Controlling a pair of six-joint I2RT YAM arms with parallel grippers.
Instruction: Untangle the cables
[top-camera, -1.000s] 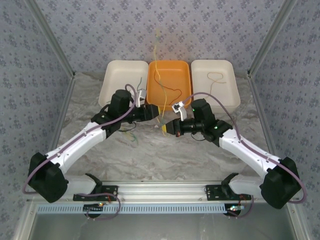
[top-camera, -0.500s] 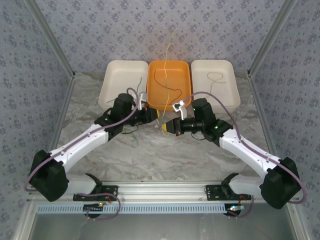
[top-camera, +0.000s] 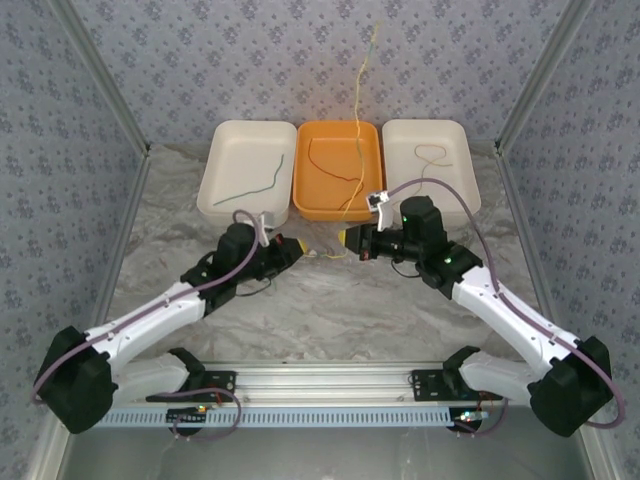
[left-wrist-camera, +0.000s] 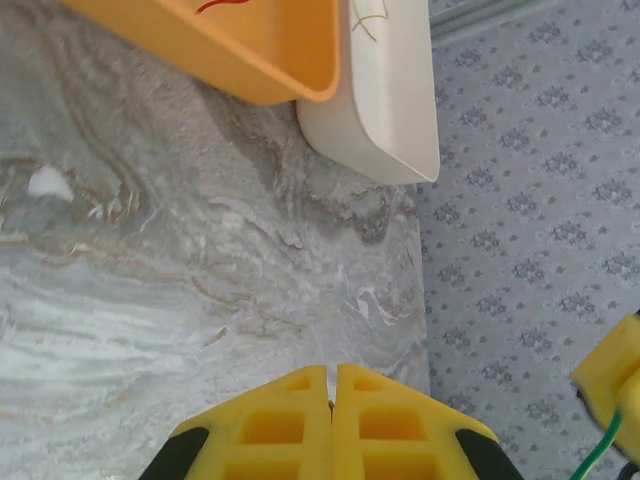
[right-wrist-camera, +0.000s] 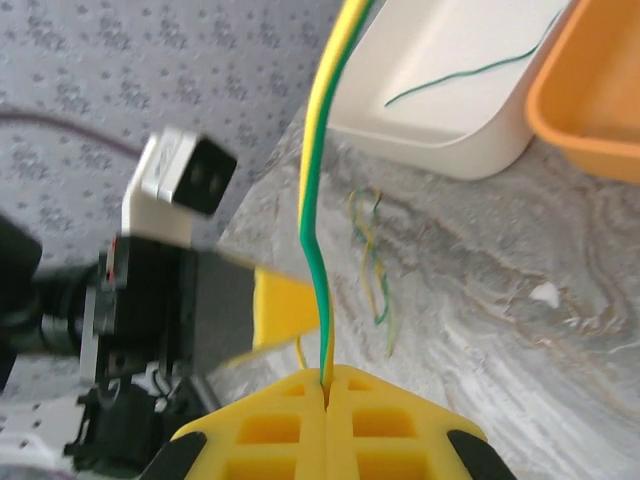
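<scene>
**Item: cables, mid-untangling.**

- Yellow-and-green cable: clenched at its near end in the right jaws. From there it rises up and away over the orange tray toward the back wall. Its long axis runs near to far, roughly across the line of the jaws.
- Dark green cable: lies alone in the left cream tray.
- Dark red cable: lies in the orange tray.
- Pale looped cable: lies in the right cream tray.
- Loose strands: a small yellow and green knot on the surface, near the left arm.
- Left jaws: pressed fully together, well above the surface, just left of the right jaws. In the top view a fine pale strand bridges the two. The left pair pinches it.
- Governing relation: the right arm owns the long cable and the left arm is nearer the knot. Separation would likely come from drawing the two apart sideways, across the cable's axis.
</scene>
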